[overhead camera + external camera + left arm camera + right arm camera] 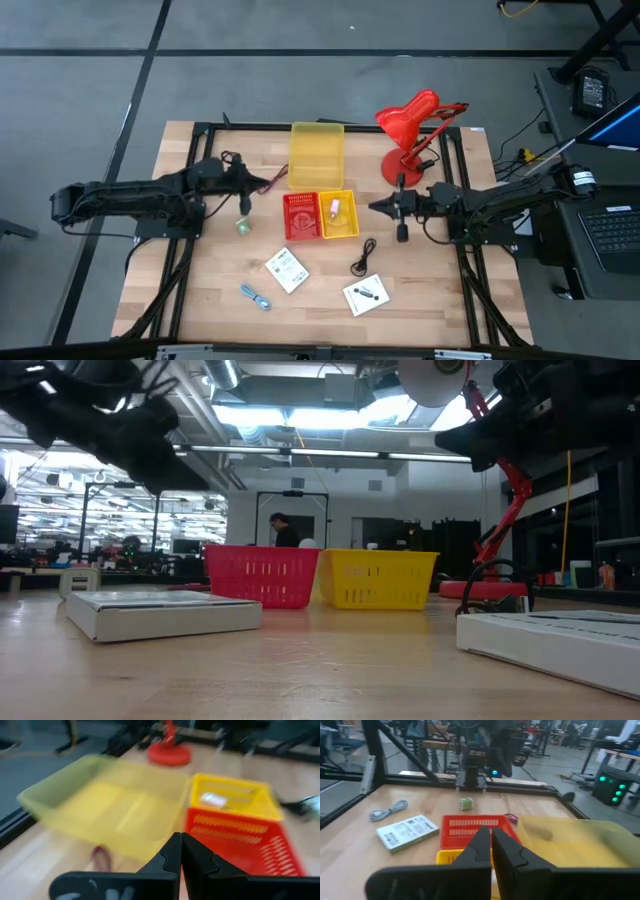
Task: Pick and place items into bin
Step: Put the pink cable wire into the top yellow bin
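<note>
1. Hovering left of frame centre in the high view, over the wood table (200, 310): left gripper (262, 184), fingers clenched together, gripping nothing.
2. Hovering right of centre, facing the left one: right gripper (374, 206), fingers likewise pressed shut and empty.
3. Sitting between the two grippers at frame centre: red basket (301, 216) touching yellow basket (338, 215) side by side, the yellow one holding a small pale item (335, 209), too small to tell what.
4. Lying just above the baskets, toward upper centre: translucent yellow bin (317, 154).
5. Standing at upper right: red desk lamp (412, 135).
6. Resting just left of the red basket: small green piece (242, 227).
7. Lying just left of the yellow bin: dark red cord (277, 180).
8. Lying below the red basket, lower centre: white printed packet (286, 270).
9. Lying lower right of centre: second white printed packet (366, 294).
10. Curling between the yellow basket and the second packet: black cable (363, 258).
11. Lying at lower left of centre, near the first packet: blue-and-silver coiled cable (255, 296).
12. Showing in the right wrist view beside the red basket and the bin: part of the dark red cord.
13. Standing far behind the baskets in the low view: a person (283, 530).
</note>
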You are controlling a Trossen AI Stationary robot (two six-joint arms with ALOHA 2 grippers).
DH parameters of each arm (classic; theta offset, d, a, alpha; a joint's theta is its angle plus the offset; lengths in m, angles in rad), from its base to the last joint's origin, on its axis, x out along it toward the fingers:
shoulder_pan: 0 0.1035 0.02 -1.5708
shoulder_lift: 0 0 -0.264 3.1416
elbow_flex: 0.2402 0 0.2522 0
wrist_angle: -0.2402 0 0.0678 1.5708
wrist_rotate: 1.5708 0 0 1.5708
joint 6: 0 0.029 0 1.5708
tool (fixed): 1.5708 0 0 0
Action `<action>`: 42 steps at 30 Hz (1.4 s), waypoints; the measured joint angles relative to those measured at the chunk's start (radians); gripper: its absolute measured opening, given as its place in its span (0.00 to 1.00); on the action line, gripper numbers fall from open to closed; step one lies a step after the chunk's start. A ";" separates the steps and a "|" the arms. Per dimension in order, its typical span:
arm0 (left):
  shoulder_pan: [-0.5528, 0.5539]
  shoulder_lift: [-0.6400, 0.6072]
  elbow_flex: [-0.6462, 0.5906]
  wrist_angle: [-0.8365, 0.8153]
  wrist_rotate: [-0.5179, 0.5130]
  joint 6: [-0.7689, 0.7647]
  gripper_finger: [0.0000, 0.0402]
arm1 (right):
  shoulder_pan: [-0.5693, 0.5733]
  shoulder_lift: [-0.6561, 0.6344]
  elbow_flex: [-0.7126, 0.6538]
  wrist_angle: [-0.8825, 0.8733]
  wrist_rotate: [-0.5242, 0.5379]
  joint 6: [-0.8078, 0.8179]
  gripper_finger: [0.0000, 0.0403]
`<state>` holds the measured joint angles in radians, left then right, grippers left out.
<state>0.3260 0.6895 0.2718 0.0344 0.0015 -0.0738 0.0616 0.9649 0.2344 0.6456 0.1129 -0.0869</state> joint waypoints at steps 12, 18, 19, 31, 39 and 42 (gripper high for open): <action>-0.009 0.223 0.159 -0.095 -0.088 0.032 0.10 | 0.000 0.000 0.000 0.000 0.010 -0.027 0.00; -0.034 0.253 0.161 -0.127 -0.092 0.043 0.27 | 0.000 0.000 0.000 0.000 0.010 -0.028 0.00; -0.039 0.255 0.161 -0.136 -0.098 0.043 0.29 | 0.000 0.000 0.000 0.000 0.010 -0.030 0.00; -0.057 0.349 0.161 -0.173 -0.184 -0.018 0.49 | 0.000 0.000 0.000 0.000 0.010 -0.031 0.00; -0.057 0.480 0.161 -0.172 -0.232 -0.060 0.49 | 0.000 0.000 0.000 0.000 0.010 -0.031 0.00; -0.057 0.522 0.161 -0.170 -0.273 -0.063 0.49 | 0.000 0.001 0.000 0.000 0.010 -0.031 0.00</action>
<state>0.2691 1.2115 0.4332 -0.1353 -0.2713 -0.1366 0.0616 0.9656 0.2344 0.6453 0.1230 -0.1177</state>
